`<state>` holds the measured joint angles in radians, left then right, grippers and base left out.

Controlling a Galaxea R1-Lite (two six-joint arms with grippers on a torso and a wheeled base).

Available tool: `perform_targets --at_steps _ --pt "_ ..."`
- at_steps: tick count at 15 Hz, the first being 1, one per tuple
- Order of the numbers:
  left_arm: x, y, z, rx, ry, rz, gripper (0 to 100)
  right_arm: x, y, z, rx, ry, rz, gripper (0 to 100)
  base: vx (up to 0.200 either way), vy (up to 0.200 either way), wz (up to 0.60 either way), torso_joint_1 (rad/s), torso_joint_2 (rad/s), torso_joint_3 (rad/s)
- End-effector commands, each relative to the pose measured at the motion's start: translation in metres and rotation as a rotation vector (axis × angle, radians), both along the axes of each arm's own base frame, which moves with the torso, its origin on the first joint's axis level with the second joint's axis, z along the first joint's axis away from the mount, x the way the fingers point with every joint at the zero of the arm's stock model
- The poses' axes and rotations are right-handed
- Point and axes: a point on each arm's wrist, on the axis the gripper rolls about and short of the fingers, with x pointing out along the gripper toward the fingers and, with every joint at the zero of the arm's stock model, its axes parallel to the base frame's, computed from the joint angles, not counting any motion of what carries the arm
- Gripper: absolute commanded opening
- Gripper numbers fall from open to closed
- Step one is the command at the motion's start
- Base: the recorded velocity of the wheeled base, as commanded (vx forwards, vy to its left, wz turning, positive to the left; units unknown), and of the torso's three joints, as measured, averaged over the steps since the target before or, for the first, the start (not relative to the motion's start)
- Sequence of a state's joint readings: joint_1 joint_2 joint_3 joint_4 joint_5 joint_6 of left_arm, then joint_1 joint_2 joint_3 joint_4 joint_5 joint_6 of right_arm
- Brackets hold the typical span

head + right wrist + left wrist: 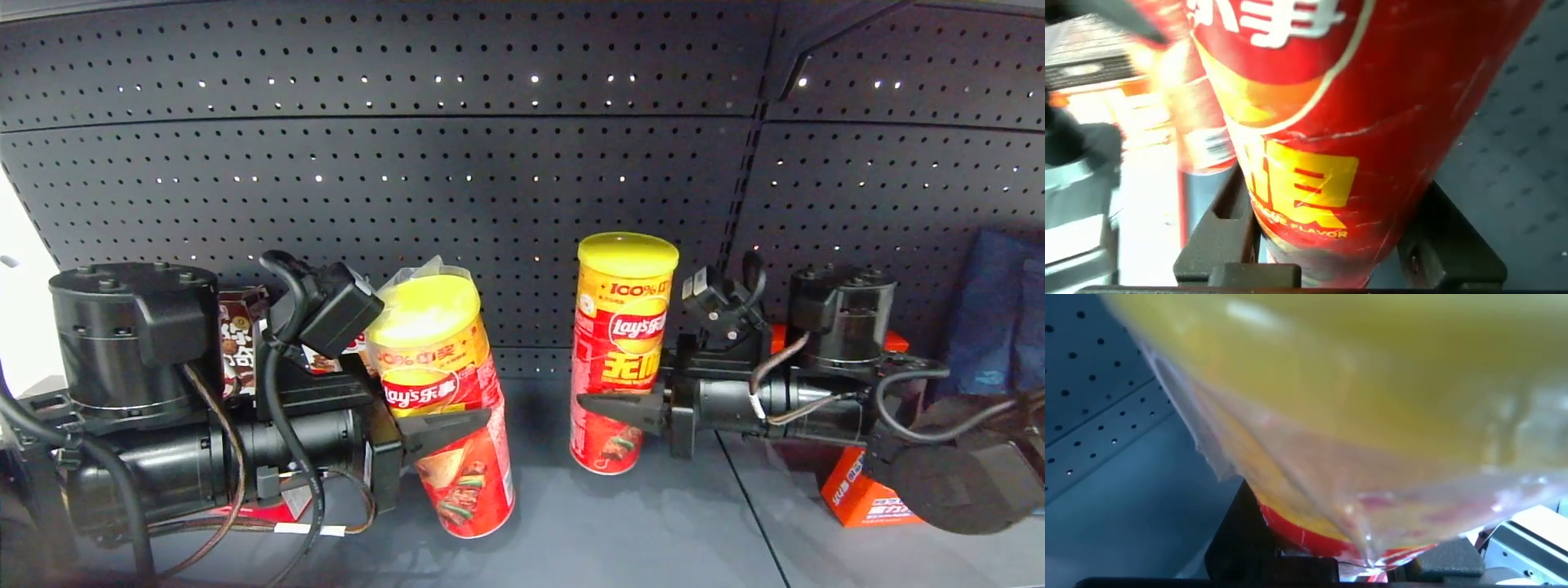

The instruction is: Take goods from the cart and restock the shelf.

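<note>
Two red chip cans with yellow lids are at the grey shelf [653, 531]. The left can [445, 392] leans to one side, plastic film loose at its lid, and my left gripper [457, 429] is shut on its middle. In the left wrist view the yellow lid [1372, 392] is very close, with the left gripper [1347, 563] below it. The right can [620, 351] is held up off the shelf, tilted slightly. My right gripper [608, 408] is shut around its lower half. The right wrist view has that can [1323, 122] between dark fingers [1221, 237].
A black pegboard wall [490, 163] backs the shelf. Snack packs [241, 335] stand behind my left arm. An orange box [865, 490] lies under my right arm, and a blue bag [1008, 314] is at the far right. A seam [755, 498] divides the shelf boards.
</note>
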<state>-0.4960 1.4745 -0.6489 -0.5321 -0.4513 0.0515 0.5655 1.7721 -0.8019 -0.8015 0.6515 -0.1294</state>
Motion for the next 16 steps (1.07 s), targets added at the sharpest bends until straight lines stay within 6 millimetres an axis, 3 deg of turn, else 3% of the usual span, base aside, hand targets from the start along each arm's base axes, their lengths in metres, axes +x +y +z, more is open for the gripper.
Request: perform_targets --at_steps 1,6,16 --pt "-0.002 -0.002 0.0 -0.001 0.0 -0.01 0 -0.028 -0.006 0.004 0.01 -0.012 0.031 0 0.0 0.0 0.0 0.0 0.0 0.0" --pt "-0.003 -0.007 0.0 0.014 -0.012 -0.008 0 -0.056 -0.014 -0.024 -0.011 0.028 0.064 0 0.0 0.0 0.0 0.0 0.0 0.0" --pt "-0.003 -0.006 -0.001 0.02 -0.008 0.005 0 -0.037 0.008 -0.059 -0.043 0.062 0.051 0 0.0 0.0 0.0 0.0 0.0 0.0"
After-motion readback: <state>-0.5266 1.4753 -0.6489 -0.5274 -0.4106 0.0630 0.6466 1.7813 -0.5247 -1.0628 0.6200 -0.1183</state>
